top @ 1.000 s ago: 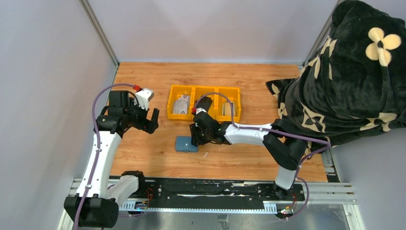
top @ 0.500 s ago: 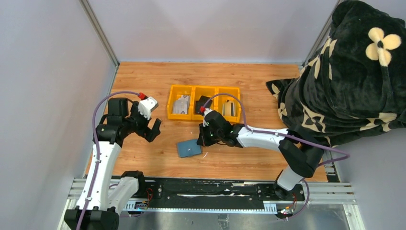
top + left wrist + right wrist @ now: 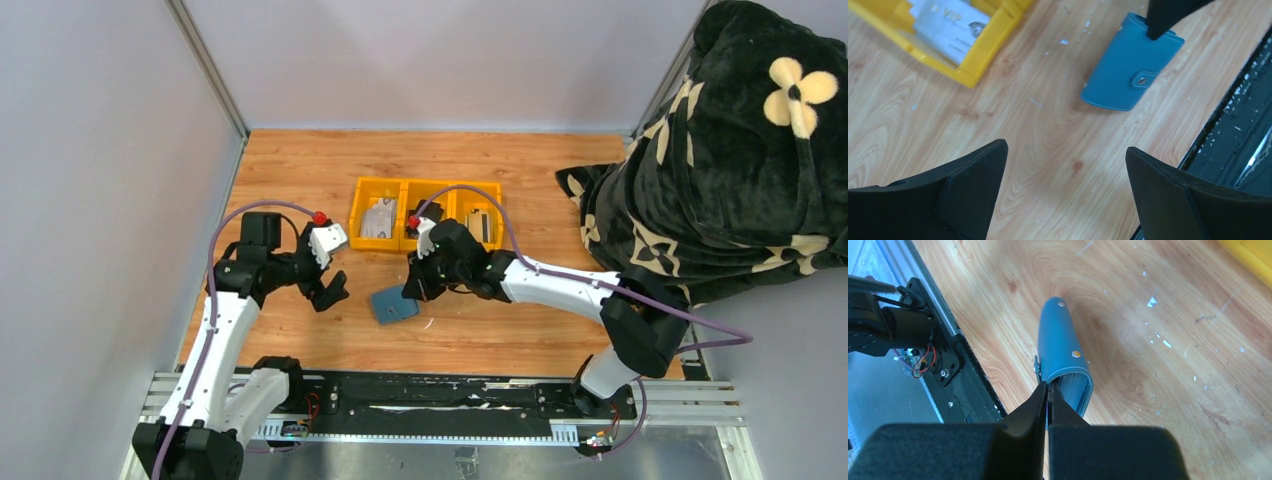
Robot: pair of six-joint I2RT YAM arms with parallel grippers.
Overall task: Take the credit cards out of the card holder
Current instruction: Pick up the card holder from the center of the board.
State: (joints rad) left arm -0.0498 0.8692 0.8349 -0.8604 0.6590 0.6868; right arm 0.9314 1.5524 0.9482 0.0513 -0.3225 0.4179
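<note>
Tool: right gripper point(image 3: 1048, 390), jaws pressed together on one thin cover edge at the mouth end of the card holder point(image 3: 1060, 345). It is a corner pinch only. That end looks raised, with the far end down on the table point(image 3: 1158, 380).

The holder sits on the arm-base side of the yellow tray point(image 3: 975, 75), off its left compartment, near but not touching. It is folded shut, and the strap tab point(image 3: 1144, 79) looks snapped across the cover.

Handling, my read: light, with a soft leather-like skin that will flex and swing from a corner pinch. The face is smooth and probably slides on the wood. The credit cards would be stiff, thin and slick. None shows, only pale layered sleeve edges at the mouth. A better hold is across the body near the spine, leaving strap and mouth free.

Other tool: left gripper point(image 3: 1065, 150), jaws wide apart and empty. It hovers beyond the tray's left near corner, toward the arm bases.

A pale printed card point(image 3: 943, 25) lies in the tray's left compartment.
</note>
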